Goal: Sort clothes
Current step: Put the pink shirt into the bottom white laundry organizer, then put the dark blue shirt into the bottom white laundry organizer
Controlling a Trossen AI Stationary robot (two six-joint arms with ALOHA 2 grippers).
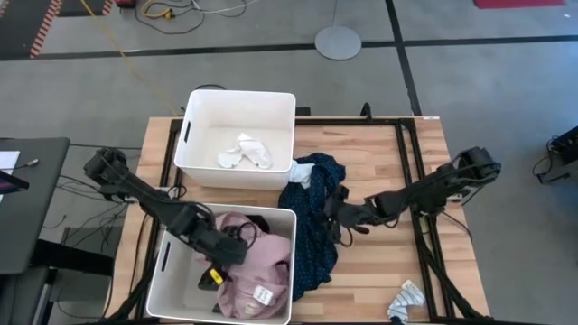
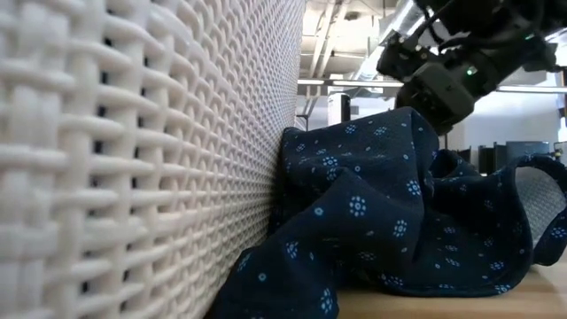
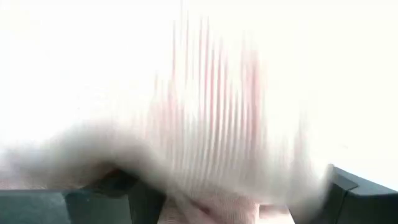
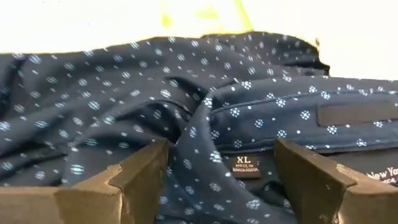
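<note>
Wooden planks of the table (image 1: 379,153) carry two white bins and a heap of dark cloth. At the heap, the right gripper (image 4: 221,171) is seen with its fingers spread wide apart, nothing between them yet, poised just over the collar of the navy dotted piece (image 4: 124,118), whose XL label lies between the fingertips. That garment is draped on the table against the woven wall of the near bin (image 1: 271,217). If only a thin fold is pinched, the cloth could slip free on lifting, or its trailing length could snag on the bin rim. The left gripper (image 1: 221,248) is buried in the pale pink shirt (image 1: 262,262) inside the near bin; it is partly open, not clenched. White socks (image 1: 244,152) lie in the far bin (image 1: 203,104).
</note>
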